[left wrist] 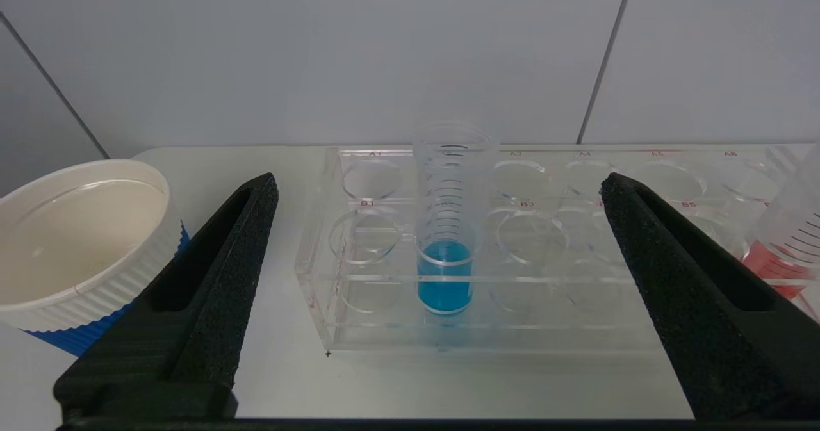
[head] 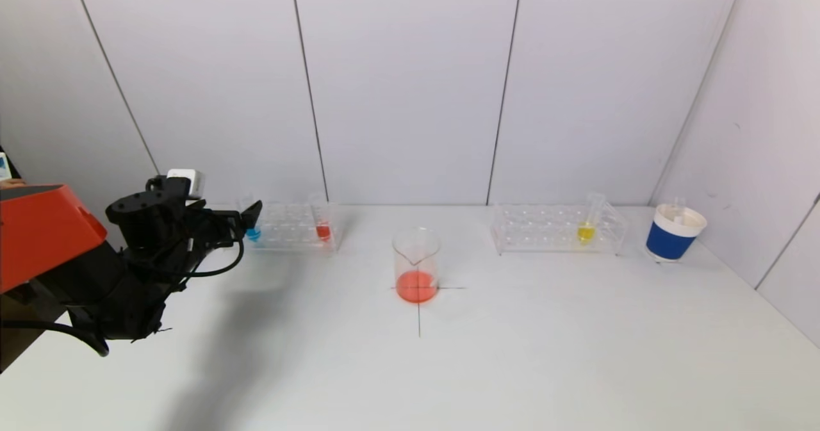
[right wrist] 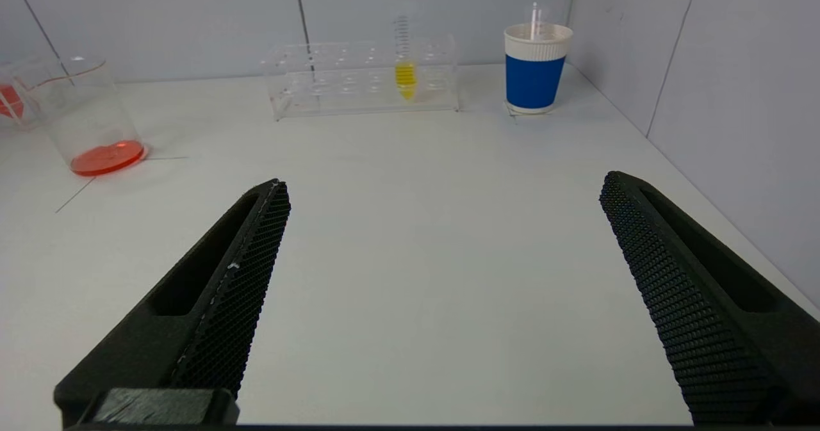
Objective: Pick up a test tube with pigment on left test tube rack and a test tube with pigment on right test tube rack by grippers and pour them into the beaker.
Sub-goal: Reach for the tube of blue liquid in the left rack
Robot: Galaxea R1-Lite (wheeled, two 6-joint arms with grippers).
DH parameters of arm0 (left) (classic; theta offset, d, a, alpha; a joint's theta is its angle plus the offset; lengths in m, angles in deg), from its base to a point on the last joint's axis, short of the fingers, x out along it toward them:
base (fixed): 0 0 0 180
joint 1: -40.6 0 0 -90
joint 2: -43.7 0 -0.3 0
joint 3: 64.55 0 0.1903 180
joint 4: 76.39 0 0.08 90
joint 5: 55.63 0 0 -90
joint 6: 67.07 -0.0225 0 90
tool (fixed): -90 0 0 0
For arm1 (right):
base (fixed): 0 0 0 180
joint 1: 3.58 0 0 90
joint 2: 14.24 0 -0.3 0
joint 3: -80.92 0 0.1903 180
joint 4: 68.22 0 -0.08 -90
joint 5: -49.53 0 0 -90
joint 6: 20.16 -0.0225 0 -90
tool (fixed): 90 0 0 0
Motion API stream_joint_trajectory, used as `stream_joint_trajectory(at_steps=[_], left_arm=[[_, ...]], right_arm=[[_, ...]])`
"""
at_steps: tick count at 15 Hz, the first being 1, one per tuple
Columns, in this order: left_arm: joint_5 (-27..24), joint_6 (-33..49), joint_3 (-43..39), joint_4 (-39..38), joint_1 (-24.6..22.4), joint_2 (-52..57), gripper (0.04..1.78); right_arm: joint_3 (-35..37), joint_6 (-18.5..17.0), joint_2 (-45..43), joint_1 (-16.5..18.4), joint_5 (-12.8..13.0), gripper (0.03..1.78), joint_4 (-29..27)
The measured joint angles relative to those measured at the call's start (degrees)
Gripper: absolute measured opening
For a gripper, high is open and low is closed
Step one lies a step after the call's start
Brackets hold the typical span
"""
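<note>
- L gripper (left wrist: 442, 296) at table's left, jaws released, just short of blue tube (left wrist: 444, 277) in left rack (left wrist: 359, 328).
- R gripper (right wrist: 442, 290) released, well short of yellow tube (right wrist: 405, 75) in right rack (right wrist: 307, 98).
- Beaker (head: 416, 264) centre, between racks.

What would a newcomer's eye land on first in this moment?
Probably the beaker at table centre, holding orange-red liquid. Next, the left gripper, open and lined up on the blue test tube in the left rack. The yellow tube waits in the right rack.

Blue-filled tube (left wrist: 444, 252) upright in left rack (left wrist: 487, 328), yellow tube (head: 586, 226) in right rack (head: 557, 229), orange-bottomed beaker (head: 416, 264) between.
</note>
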Motion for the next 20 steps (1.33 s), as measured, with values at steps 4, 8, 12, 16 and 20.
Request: stream_joint_trajectory(at_steps=[4,8,12,16,20], left_arm=[[-0.13,0.0,1.24,-0.02,0.0,-0.89,1.76],[-1.38,0.07,2.62,0.0,-0.02,-1.99,1.76],[-5.18,0.22,3.12,-0.13,-0.55,-3.01,1.76],[-12.2,0.29,4.22,0.13,-3.36,-3.4,1.76],[-15.76,0.29,6.21,0.24,-5.53,-4.56,1.76]], right_arm=[[0.0,0.02,0.0,0.02,-0.07,1.76,0.0],[0.0,0.02,0.0,0.02,0.0,1.76,0.02],[0.0,0.02,0.0,0.0,0.0,1.76,0.02],[0.0,0.02,0.0,0.02,0.0,1.76,0.0],[0.0,0.0,0.0,0.0,0.0,1.76,0.0]])
